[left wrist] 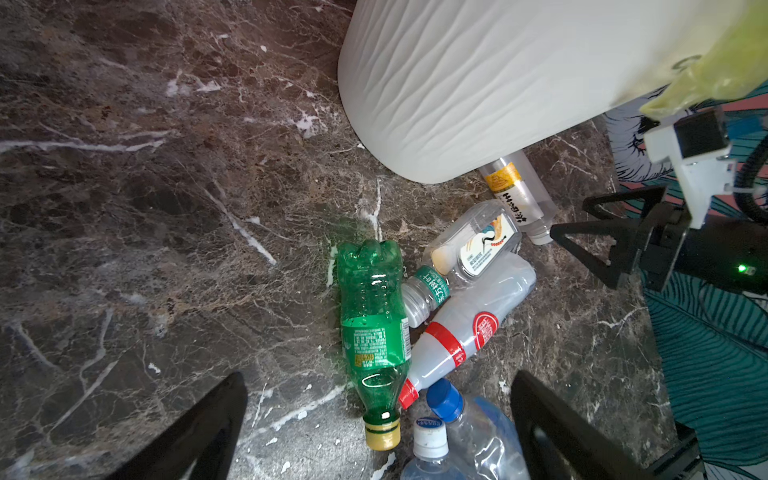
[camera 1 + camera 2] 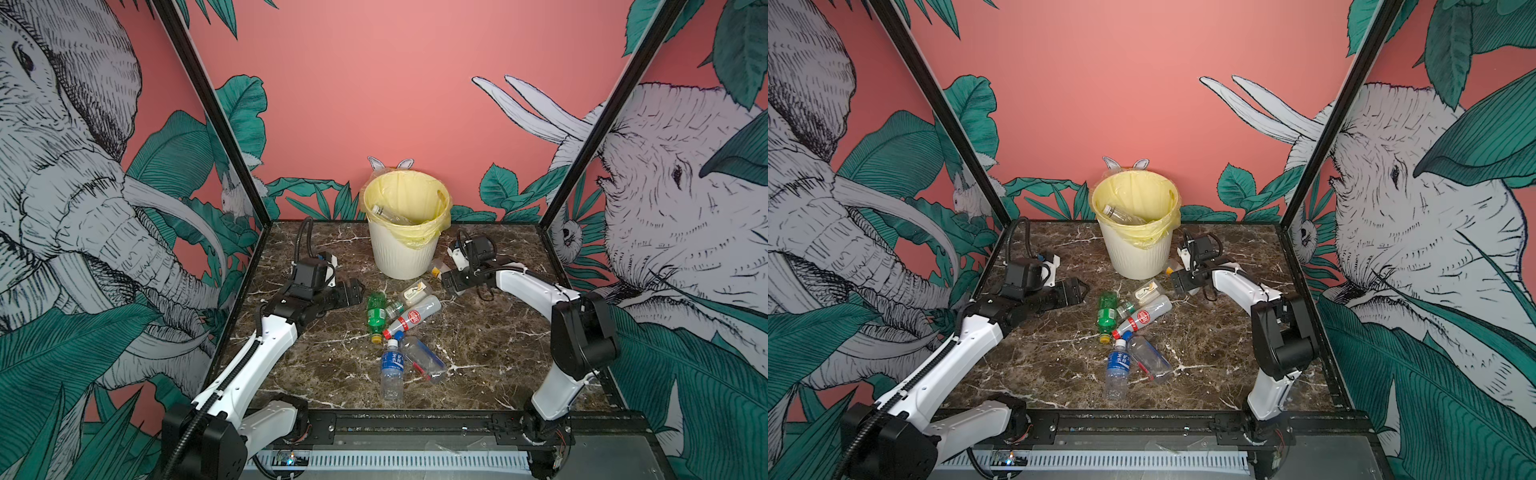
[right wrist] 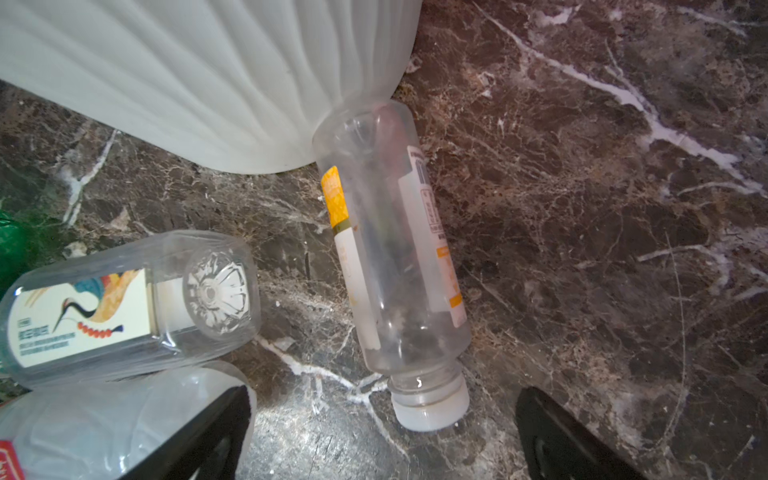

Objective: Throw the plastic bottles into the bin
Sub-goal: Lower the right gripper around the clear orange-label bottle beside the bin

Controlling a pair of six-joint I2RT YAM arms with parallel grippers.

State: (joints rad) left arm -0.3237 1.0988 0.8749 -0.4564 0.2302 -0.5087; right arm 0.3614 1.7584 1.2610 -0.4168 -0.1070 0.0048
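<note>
Barely begun: one clear bottle (image 2: 387,213) lies in the bin (image 2: 401,255) at far centre, six plastic bottles (image 2: 413,316) remain on the desk (image 2: 311,365), one orange-labelled bottle (image 3: 395,257) against the bin's right foot; left claw (image 2: 353,291) and right claw (image 2: 451,284) both spread wide, empty, beside the heap.

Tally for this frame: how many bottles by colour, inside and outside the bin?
Round cream-white ribbed plastic bin: 1
Green plastic bottle, outside it: 1
Clear plastic bottles, outside it: 5
Clear plastic bottle visible inside it: 1
Total: 7 bottles, 1 bin
</note>
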